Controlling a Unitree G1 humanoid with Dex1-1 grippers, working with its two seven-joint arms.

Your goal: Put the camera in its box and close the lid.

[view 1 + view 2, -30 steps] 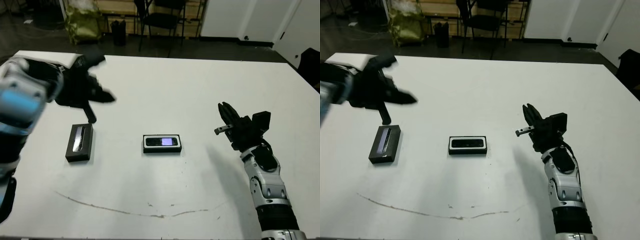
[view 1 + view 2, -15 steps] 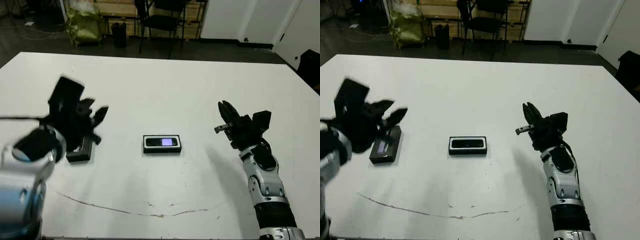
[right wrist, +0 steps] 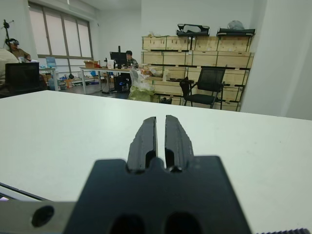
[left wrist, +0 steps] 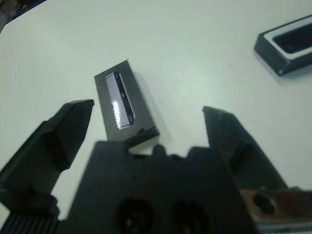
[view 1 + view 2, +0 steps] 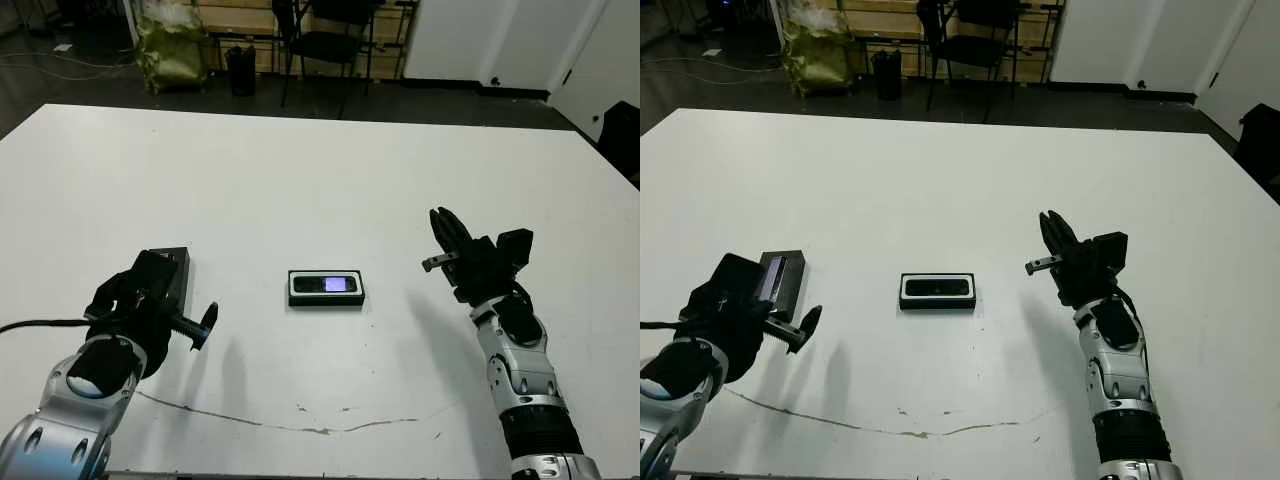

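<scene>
My left claw [image 4: 146,131] is spread wide, its two black fingers [image 4: 58,141] standing well apart with nothing between them. It hangs low over the near left part of the white bench [image 5: 320,160]. Just beyond its fingertips lies the flat black rectangular lid with the pale silvery-grey stripe [image 4: 123,100], flat on the bench and untouched. In the head view the lid's long axis runs away from me, nearly straight from near to far, and its near end is hidden behind the claw's body. The stripe runs along that same axis.

My right claw [image 3: 161,139] is pinched narrow, the two fingers pressed nearly together with only a thin slit between them and nothing held. It is raised above the right side of the bench, fingers pointing up and away from me toward the far edge.

Between the two arms, near the middle of the bench, sits the small shallow black tray-like box with the white lining [image 5: 325,288]. Its long axis runs left to right, crosswise to the lid. The slim black bar-shaped camera [image 5: 326,284] lies inside it, along the same left-right axis, its small pale screen facing up and toward the right end. The box is uncovered, well apart from the lid and from both claws.

A thin dark curved mark [image 5: 300,425] crosses the near bench.
</scene>
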